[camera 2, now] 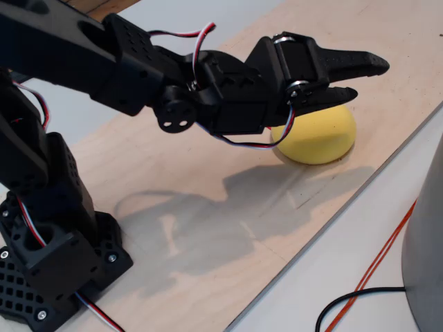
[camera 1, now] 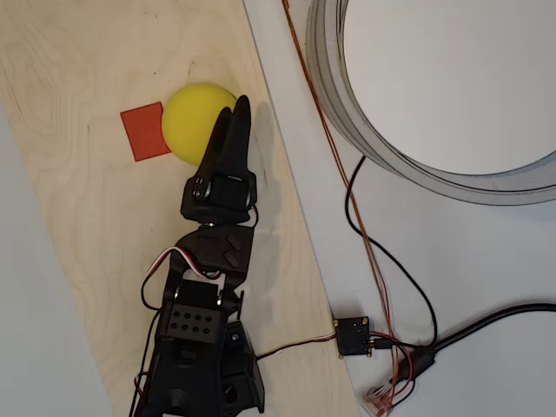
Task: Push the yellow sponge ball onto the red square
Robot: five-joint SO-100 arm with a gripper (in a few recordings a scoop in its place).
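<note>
A long plywood board (camera 1: 78, 217) lies slantwise on the white table (camera 1: 486, 261), running from the overhead view's top left down to its bottom edge. At that view's one o'clock sits a large grey ring (camera 1: 347, 113) with a pale middle, off the board. The black arm (camera 1: 204, 347) rises from its base at six o'clock and reaches toward twelve, ending in the gripper (camera 1: 233, 117), whose two dark fingers lie close together with only a narrow slit between them, holding nothing; in the fixed view the gripper (camera 2: 367, 77) shows the same near-closed pair, one finger above the other. The yellow sponge ball (camera 1: 195, 122) rests on the board at about eleven o'clock from the frame's centre, the fingers hovering over its right flank at the ball's four o'clock. In the fixed view the yellow sponge ball (camera 2: 318, 138) sits just under and behind the fingertips. The red square (camera 1: 145, 131) lies flat at the ball's nine o'clock, its right edge tucked just under the ball's outline. A small black connector board (camera 1: 353, 335) with black and thin red wires lies at five o'clock on the table.
</note>
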